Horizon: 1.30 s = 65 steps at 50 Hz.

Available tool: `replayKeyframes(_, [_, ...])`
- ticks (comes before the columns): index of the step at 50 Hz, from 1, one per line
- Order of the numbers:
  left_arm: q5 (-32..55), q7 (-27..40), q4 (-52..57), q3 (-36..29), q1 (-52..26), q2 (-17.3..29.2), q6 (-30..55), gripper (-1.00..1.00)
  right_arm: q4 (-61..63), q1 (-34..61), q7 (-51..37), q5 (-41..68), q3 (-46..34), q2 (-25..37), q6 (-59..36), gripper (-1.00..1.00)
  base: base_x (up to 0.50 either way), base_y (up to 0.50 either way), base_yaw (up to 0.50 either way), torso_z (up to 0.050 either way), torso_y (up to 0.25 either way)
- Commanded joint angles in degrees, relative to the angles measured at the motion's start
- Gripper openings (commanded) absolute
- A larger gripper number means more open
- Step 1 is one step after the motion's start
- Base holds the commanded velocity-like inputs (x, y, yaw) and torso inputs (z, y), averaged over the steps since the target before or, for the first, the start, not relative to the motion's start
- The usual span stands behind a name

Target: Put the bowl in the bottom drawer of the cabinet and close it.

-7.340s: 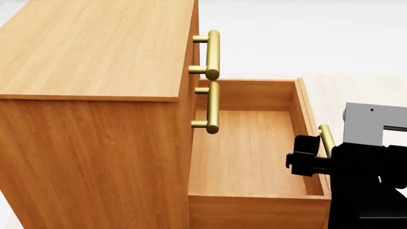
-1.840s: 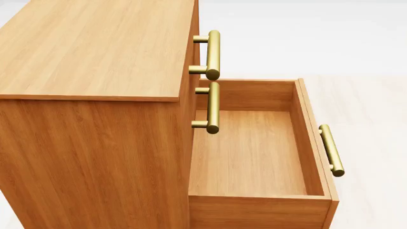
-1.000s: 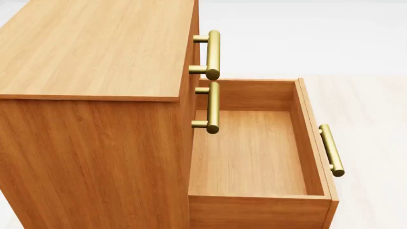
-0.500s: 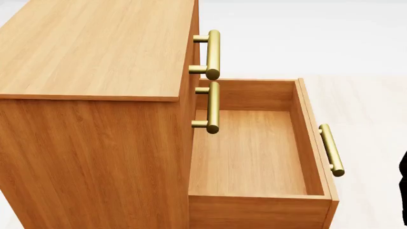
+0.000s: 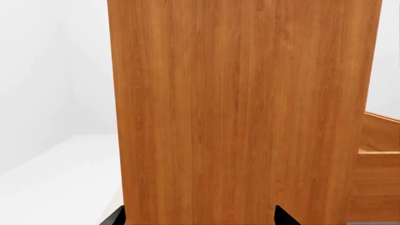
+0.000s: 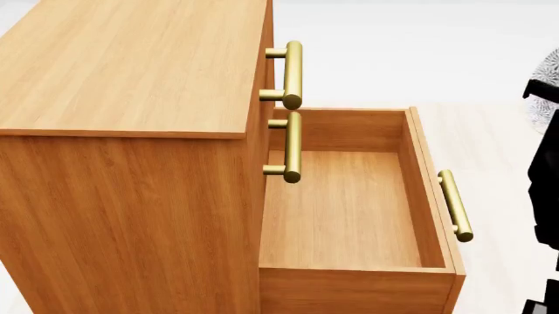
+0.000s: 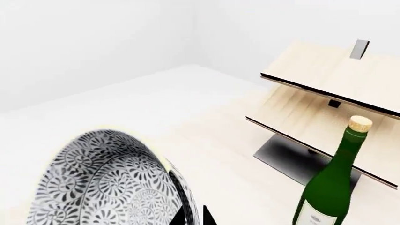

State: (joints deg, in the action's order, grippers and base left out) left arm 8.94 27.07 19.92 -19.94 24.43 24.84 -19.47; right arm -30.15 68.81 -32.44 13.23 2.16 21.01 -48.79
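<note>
1. Position: the bowl (image 7: 109, 180) is carried on the right gripper (image 7: 190, 216), whose fingers pinch its rim; in the head view it shows only as a patterned sliver (image 6: 546, 91) at the right edge of frame, beyond the front of the bottom drawer (image 6: 345, 209), which stands pulled out and holds nothing.
2. Risk, collision: judged from the approach side, the bowl must pass over the drawer's front panel and its brass handle (image 6: 455, 205); too low a path would strike either and could nudge the drawer shut.
3. Risk, grip: a rim pinch leaves the bowl hanging to one side; a sharp move could make it swing or slip out.
4. Risk, release: dropped from height, the round bowl could roll or tip inside the drawer; the middle handle (image 6: 291, 147) overhangs the drawer's rear.
5. Left gripper (image 5: 198, 219): fingers spread wide, holding nothing, facing the cabinet (image 5: 237, 112) side.
6. Change: half a second earlier only a dark corner of the right arm showed; the arm and bowl have since entered higher along the right edge; cabinet and drawer are unchanged.
7. Elsewhere: green bottle (image 7: 331, 187) beside a pale rack (image 7: 325, 93).
</note>
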Motion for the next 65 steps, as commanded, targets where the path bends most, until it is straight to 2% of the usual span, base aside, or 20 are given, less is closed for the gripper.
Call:
replayKeyframes(1, [-0.31,0.29,0.14,-0.1,0.58,0.23,-0.46,1.0,-3.72,3.47,1.77,-0.09,-1.13,-0.74,-0.28,-1.0,0.0,0.0,0.0,0.0,0.01])
replayKeyframes(15, [0.03,0.58,1.08,0.02,0.96,0.84,-0.14,1.0,-8.47,6.96,4.24,0.6,-2.45,-2.13,-0.54,-1.0,0.0,0.0,0.0,0.0,0.0])
replayKeyframes(27, [0.41,0.41,-0.11,-0.29,-0.64,0.46,0.29,1.0,-27.9,15.59,8.15,-1.74,-5.54,-4.15,9.26,-1.0,0.0,0.0,0.0,0.0,0.001])
replayKeyframes(34, [0.45,0.45,-0.29,-0.4,-0.97,0.46,0.42,1.0,-44.33,22.84,10.98,-3.42,-7.06,-5.58,16.58,-1.0,0.0,0.0,0.0,0.0,0.0])
replayKeyframes(65, [0.48,0.9,0.03,-0.64,-0.69,0.97,0.06,1.0,-44.82,24.77,13.85,-11.14,1.75,-9.52,10.38,-1.0,0.0,0.0,0.0,0.0,0.0])
